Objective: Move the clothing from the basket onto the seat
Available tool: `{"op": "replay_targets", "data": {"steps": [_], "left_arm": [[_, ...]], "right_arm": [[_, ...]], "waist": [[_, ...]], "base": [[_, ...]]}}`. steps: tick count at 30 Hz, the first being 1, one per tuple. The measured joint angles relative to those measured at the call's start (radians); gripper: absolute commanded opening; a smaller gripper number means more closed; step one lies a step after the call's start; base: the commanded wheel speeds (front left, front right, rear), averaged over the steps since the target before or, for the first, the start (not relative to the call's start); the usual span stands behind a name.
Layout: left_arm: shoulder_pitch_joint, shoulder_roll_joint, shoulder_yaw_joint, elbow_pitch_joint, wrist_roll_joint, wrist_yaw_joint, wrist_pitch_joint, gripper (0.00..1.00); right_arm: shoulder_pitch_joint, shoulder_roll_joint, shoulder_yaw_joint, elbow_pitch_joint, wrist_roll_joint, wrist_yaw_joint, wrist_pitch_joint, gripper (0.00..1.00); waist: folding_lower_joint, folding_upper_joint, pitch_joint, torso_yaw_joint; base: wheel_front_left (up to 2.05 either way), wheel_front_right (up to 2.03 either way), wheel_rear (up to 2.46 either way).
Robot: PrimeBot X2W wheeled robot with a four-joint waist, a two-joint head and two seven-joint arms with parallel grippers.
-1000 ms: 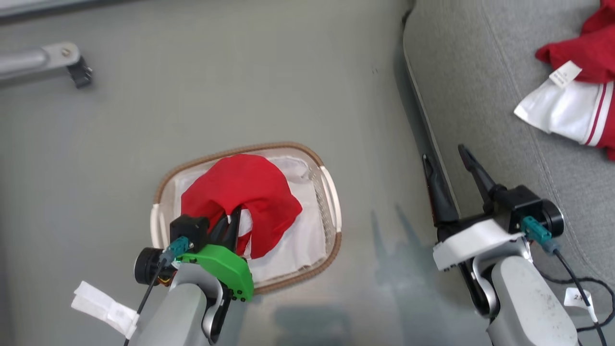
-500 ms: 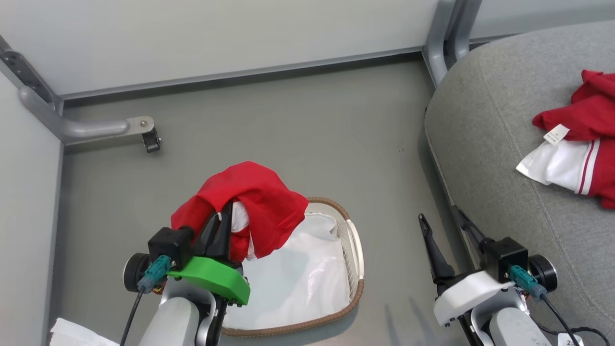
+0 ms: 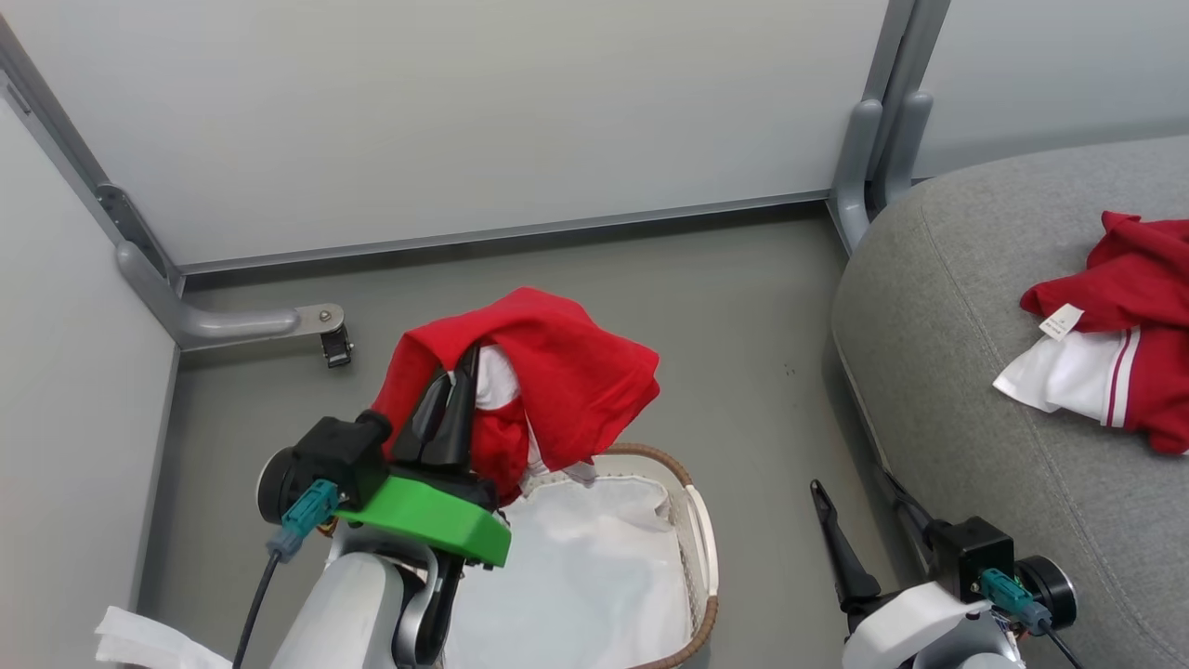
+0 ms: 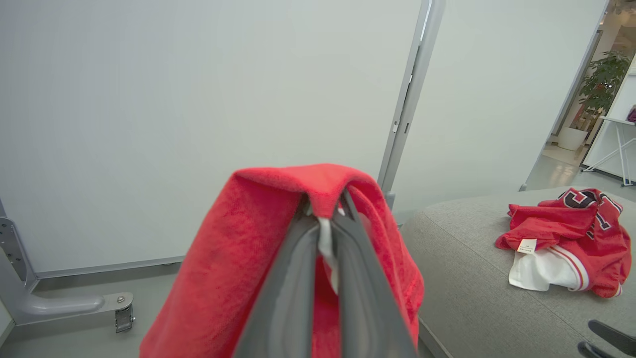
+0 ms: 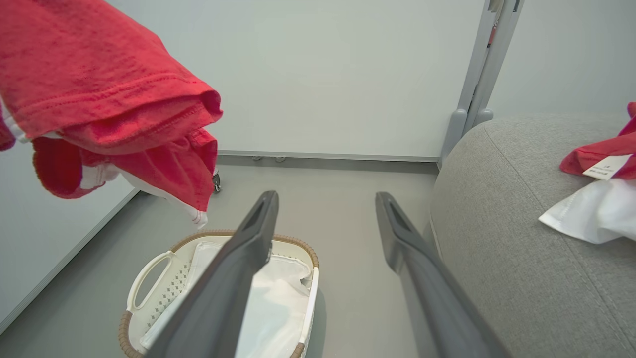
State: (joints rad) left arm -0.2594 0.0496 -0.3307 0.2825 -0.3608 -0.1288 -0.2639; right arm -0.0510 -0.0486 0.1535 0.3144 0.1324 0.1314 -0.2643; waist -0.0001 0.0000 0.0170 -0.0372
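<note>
The left gripper [image 3: 464, 372] is found clamped tight on a red garment [image 3: 557, 372], which is draped over its fingers and held in the air above the basket [image 3: 701, 548]. The lowest folds hang near the basket's far rim. A white liner [image 3: 585, 557] is seen inside the basket. The right gripper [image 5: 325, 199] is held wide apart and empty, low down between basket and seat [image 3: 975, 372].

The step in hand is judged to be the lift for a handover to the right gripper. The load should be raised until its trailing hem clears the basket rim, then passed to the right gripper. Release is advised only once the right gripper holds the cloth.

The right gripper's level fingers lie at the end of the likely path, and loose cloth could be snagged there. A second garment [image 3: 1124, 372] is noted on the seat; bare cushion beside it is available. A grey post [image 3: 882, 139] stands at the seat's far corner, and a wheeled bracket [image 3: 279, 323] lies well to the left.
</note>
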Motion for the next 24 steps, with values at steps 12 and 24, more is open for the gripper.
{"op": "replay_targets", "data": {"steps": [12,24], "left_arm": [[-0.019,0.000,-0.051,-0.041,-0.018,0.000,0.000,0.00],[-0.061,-0.001,-0.150,-0.027,-0.062,0.000,0.000,0.00]], "right_arm": [[-0.021,0.000,0.086,0.001,0.026,0.000,0.000,1.00],[-0.356,0.000,0.463,0.112,0.128,0.000,0.000,1.00]], "waist": [[0.0000,0.0000,-0.002,0.012],[0.0000,0.0000,0.038,0.057]], "base": [[0.00,0.00,0.00],[0.00,0.00,0.00]]}}
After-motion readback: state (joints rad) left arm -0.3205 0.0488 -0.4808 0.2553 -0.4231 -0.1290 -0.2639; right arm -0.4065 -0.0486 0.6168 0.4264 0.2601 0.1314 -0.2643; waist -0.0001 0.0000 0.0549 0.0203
